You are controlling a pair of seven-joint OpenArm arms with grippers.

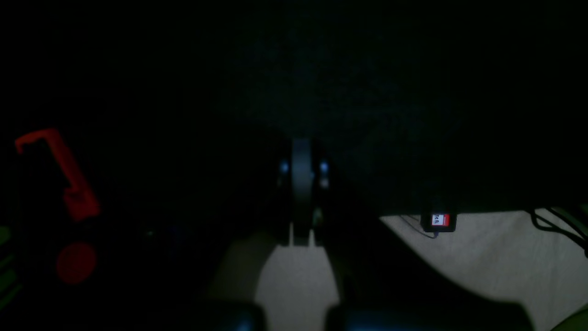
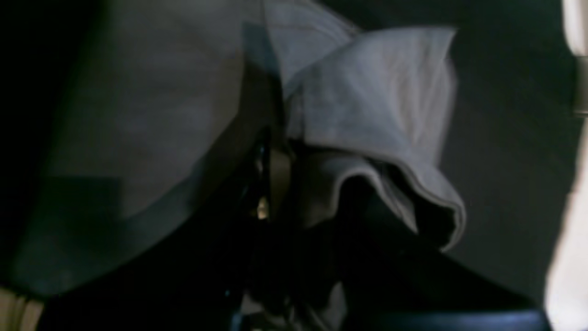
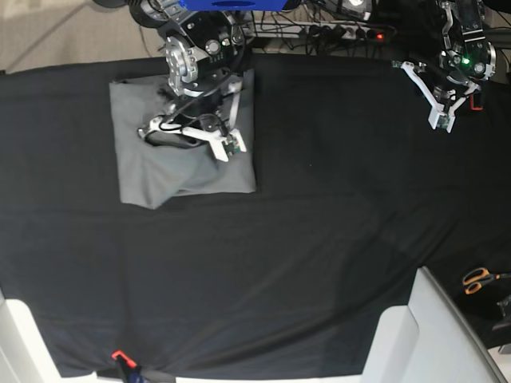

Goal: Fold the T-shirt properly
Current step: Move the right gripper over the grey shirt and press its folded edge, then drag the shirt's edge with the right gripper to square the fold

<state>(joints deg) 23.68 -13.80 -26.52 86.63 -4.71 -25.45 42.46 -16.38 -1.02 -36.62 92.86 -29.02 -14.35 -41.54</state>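
One grey T-shirt [image 3: 184,152] lies folded on a black cloth sheet [image 3: 303,255] that covers the counter.

From the base view, the sheet spreads across nearly the whole counter, and the T-shirt sits as a rough rectangle at the sheet's far left part. The right arm hangs over the T-shirt; its right claw [image 2: 275,151] is clamped on a fold of the T-shirt's grey fabric, with a hemmed edge bunched and curling just beside the fingers in the right wrist view. The left arm stands well apart from the T-shirt, above the sheet's far right edge, and its left claw [image 1: 302,184] has its fingers together with nothing between them. Orange-handled scissors [image 3: 477,279] lie off the sheet's near right corner.
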